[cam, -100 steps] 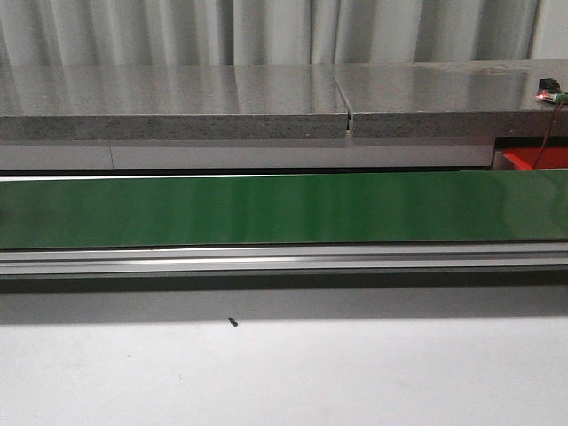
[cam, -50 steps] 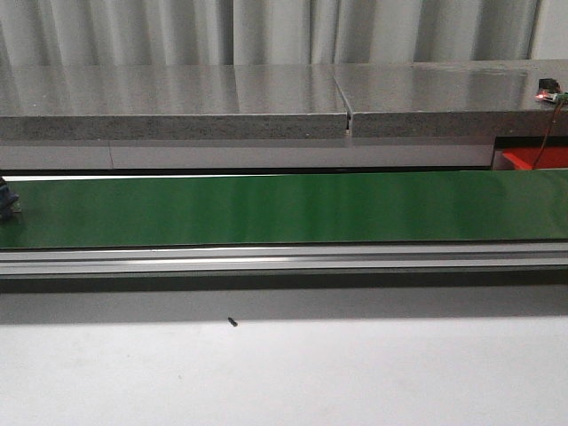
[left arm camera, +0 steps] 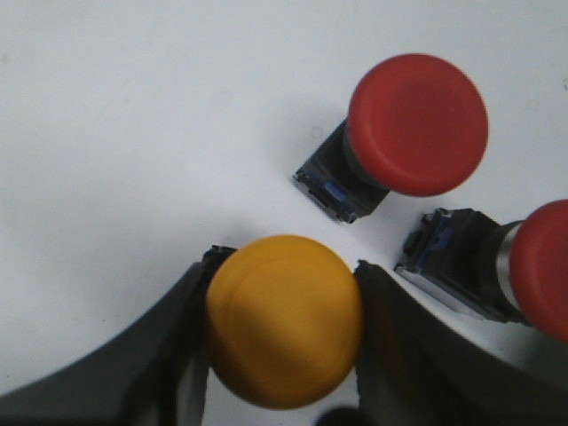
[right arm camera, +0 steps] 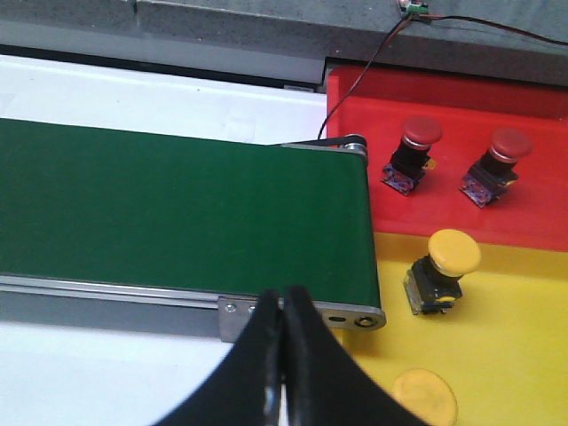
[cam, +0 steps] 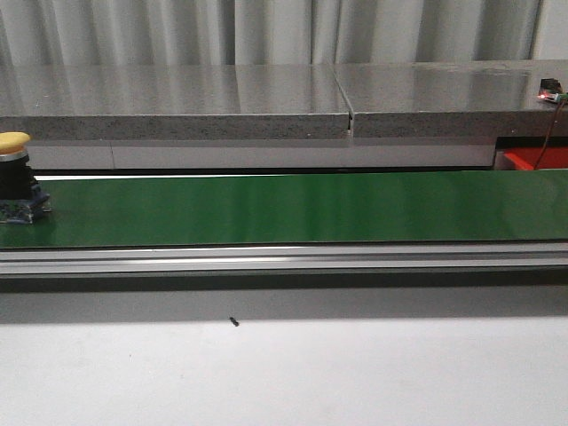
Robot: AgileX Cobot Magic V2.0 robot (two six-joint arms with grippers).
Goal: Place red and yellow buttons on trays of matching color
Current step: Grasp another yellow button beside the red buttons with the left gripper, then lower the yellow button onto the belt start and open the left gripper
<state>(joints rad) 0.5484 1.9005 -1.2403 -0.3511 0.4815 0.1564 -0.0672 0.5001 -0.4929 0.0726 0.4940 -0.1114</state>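
Yellow button (cam: 15, 177) stood upright at the far left end of the green conveyor belt (cam: 293, 209), cap on top. Left gripper (left arm camera: 282, 355) seen only from its own wrist camera: fingers (left arm camera: 160, 355) closed on both sides of another yellow button (left arm camera: 284, 321), pressed against its cap. Two red buttons (left arm camera: 415, 124) (left arm camera: 532, 271) lay on the white surface just beside that gripper. Right gripper (right arm camera: 282, 355) hung near the belt's right end, jaws pressed together, holding nothing. Past that end, two red buttons (right arm camera: 417, 142) (right arm camera: 501, 155) sat on the red tray (right arm camera: 444, 89); one yellow button (right arm camera: 448, 266) and possibly a loose yellow cap (right arm camera: 426, 398) on the yellow tray (right arm camera: 524, 355).
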